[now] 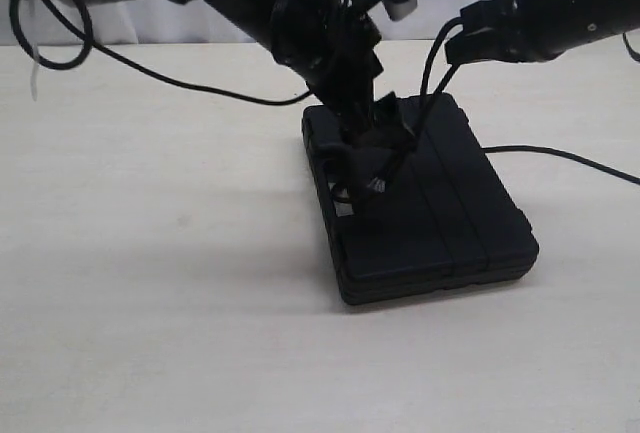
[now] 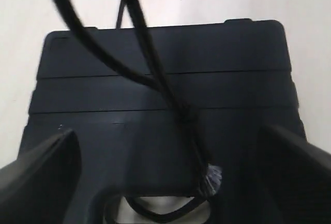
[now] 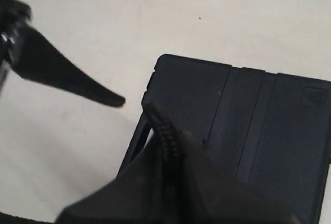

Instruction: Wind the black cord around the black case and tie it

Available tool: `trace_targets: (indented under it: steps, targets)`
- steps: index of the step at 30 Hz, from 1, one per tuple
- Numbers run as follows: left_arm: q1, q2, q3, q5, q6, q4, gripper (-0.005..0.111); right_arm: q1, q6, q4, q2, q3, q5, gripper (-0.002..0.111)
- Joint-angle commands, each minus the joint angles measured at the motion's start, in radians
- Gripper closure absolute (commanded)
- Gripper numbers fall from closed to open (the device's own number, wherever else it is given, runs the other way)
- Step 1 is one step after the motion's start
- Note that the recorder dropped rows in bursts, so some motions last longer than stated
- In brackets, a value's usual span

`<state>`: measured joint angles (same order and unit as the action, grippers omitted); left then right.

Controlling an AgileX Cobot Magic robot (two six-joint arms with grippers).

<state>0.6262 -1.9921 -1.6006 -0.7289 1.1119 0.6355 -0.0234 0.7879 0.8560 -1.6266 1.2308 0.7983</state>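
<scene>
The black case lies flat on the pale table. My left gripper is low over its handle end and open. In the left wrist view its fingers stand wide apart on either side of the case, with the black cord between them. The black cord crosses the lid, has a knot partway, and ends frayed at the handle slot. My right gripper hangs above the case's far end, shut on the black cord. Two strands drop from it to the case.
A thin black line trails from the case across the table to the right; I cannot tell if it is cord. A thicker arm cable sags over the table on the left. A dark pointed part of the other arm shows beside the case.
</scene>
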Motion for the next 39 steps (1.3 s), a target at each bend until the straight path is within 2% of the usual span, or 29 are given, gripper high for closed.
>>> trace_targets:
  steps: [1, 3, 7, 9, 13, 15, 23, 28, 33, 36, 37, 38, 39]
  targets:
    - [-0.002, -0.038, 0.022, 0.078, 0.074, 0.065, 0.022, -0.002, 0.016, -0.009, 0.054, -0.004, -0.04, 0.104]
    - [-0.002, -0.044, 0.022, 0.136, 0.074, 0.076, 0.022, -0.002, 0.028, -0.009, 0.076, -0.004, -0.04, 0.104]
    - [0.001, -0.044, 0.022, 0.267, 0.072, 0.256, 0.022, -0.002, 0.02, -0.001, 0.086, -0.004, -0.036, 0.104]
    - [0.007, -0.046, 0.022, 0.288, 0.072, 0.308, 0.022, -0.002, 0.02, -0.001, 0.086, -0.004, -0.031, 0.104]
    - [0.019, -0.066, 0.022, 0.178, 0.095, 0.306, 0.022, -0.002, 0.02, -0.001, 0.086, -0.004, -0.031, 0.104]
    - [0.034, -0.088, 0.022, 0.172, 0.111, 0.293, 0.022, -0.002, 0.02, -0.001, 0.086, -0.004, -0.03, 0.104]
    - [0.07, -0.146, 0.022, 0.353, 0.111, 0.282, 0.023, -0.002, 0.02, -0.001, 0.086, -0.004, 0.002, 0.104]
    - [0.072, -0.144, 0.022, 0.377, 0.119, 0.244, 0.048, -0.002, 0.028, -0.001, 0.086, -0.004, -0.001, 0.104]
    - [0.072, -0.144, 0.022, 0.418, 0.114, 0.188, 0.052, -0.002, 0.028, -0.001, 0.086, -0.004, 0.002, 0.104]
    - [0.072, -0.144, 0.022, 0.417, 0.088, 0.222, 0.062, -0.002, 0.028, -0.001, 0.086, -0.004, 0.002, 0.104]
    - [0.072, -0.144, 0.022, 0.377, 0.09, 0.22, 0.074, -0.002, 0.028, -0.001, 0.086, -0.004, 0.002, 0.104]
    - [0.072, -0.144, 0.022, 0.361, 0.093, 0.212, 0.08, -0.002, 0.028, -0.001, 0.086, -0.004, -0.007, 0.104]
    - [0.072, -0.144, 0.022, 0.355, 0.099, 0.211, 0.097, -0.002, 0.007, -0.018, 0.086, -0.004, -0.03, 0.103]
